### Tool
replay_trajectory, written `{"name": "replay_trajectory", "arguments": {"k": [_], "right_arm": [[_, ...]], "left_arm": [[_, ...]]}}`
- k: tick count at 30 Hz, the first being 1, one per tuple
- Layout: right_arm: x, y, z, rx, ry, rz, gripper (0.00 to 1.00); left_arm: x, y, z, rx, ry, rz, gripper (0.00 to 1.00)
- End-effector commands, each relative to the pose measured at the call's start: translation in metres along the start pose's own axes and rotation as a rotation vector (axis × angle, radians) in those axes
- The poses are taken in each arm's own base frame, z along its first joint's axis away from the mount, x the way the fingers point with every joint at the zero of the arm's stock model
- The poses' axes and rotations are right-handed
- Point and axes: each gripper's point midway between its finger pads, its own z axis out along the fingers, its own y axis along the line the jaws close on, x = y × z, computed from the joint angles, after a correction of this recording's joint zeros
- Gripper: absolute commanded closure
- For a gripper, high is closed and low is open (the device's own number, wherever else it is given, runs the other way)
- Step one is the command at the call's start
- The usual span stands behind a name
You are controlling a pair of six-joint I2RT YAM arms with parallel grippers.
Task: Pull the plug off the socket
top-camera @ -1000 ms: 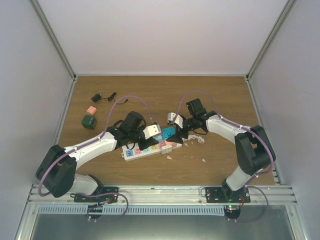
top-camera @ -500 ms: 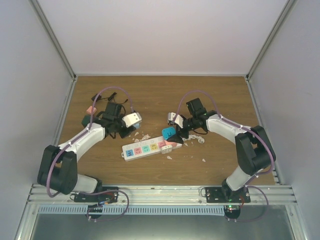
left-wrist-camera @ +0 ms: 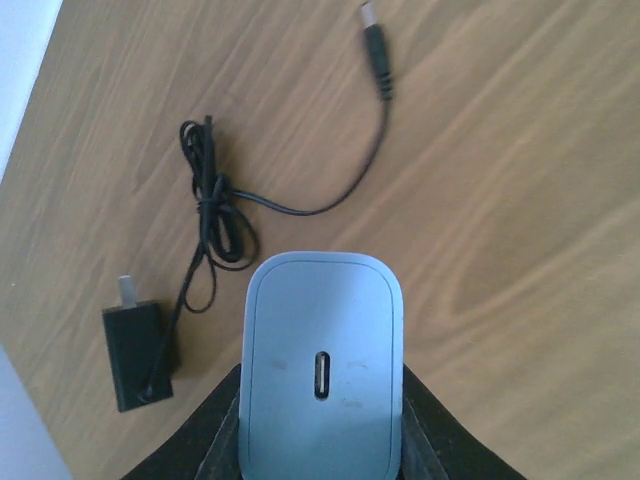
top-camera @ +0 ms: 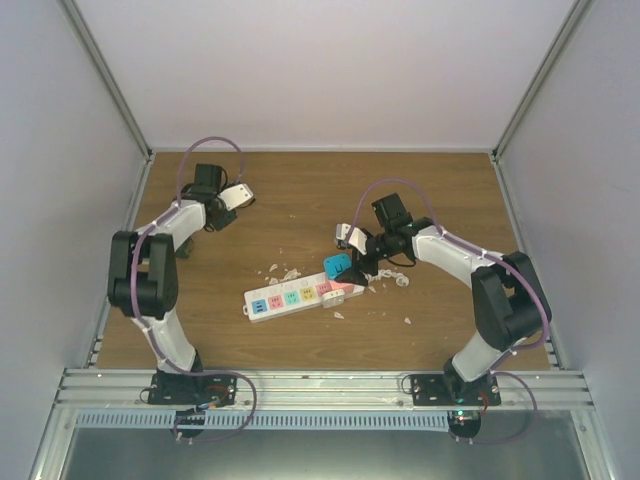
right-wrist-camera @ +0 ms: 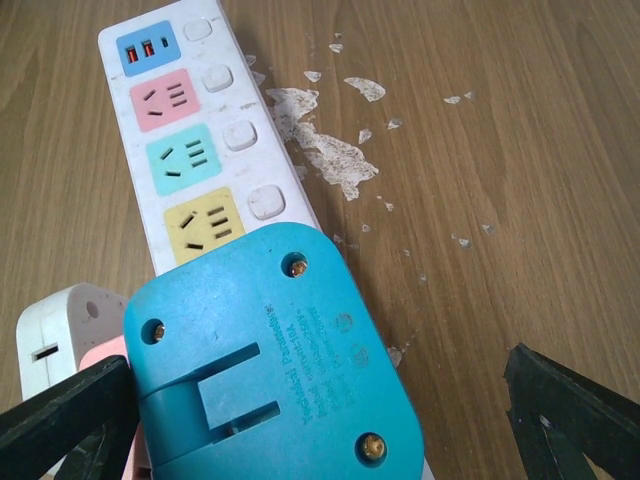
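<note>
The plug (right-wrist-camera: 270, 350) sits between the jaws of your right gripper (right-wrist-camera: 315, 415), on the power strip's (right-wrist-camera: 190, 150) near end; the strip runs ahead, flakes (right-wrist-camera: 320, 150) to its right. Left of the charger (left-wrist-camera: 322, 360) in your left gripper (left-wrist-camera: 320, 445) lies the adapter (left-wrist-camera: 136, 352)

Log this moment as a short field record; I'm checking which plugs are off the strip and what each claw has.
socket: white power strip, flat on the table
blue plug: on the strip's end nearest the right arm, not lifted
white charger: off the strip, at the far left
left claw: shut on white charger
right claw: open, a finger either side of blue plug
under left claw: black charger, its cable loose on the wood
litter: white flakes beside the strip
</note>
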Motion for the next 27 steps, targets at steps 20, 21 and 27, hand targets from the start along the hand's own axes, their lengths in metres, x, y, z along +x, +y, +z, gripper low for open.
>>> {"name": "replay_trajectory", "arguments": {"k": [20, 21, 27], "right_arm": [[-0.033, 0.000, -0.016, -0.004, -0.059, -0.034, 0.00], [-0.033, 0.000, -0.017, -0.003, -0.059, -0.034, 0.00], [-0.037, -0.001, -0.021, 0.009, -0.064, -0.039, 0.00]], "left_arm": [[0.051, 0.002, 0.059, -0.128, 0.170, 0.028, 0.65], [0.048, 0.001, 0.055, -0.112, 0.155, 0.018, 0.60], [0.031, -0.004, 0.029, -0.047, 0.085, -0.017, 0.47]]}}
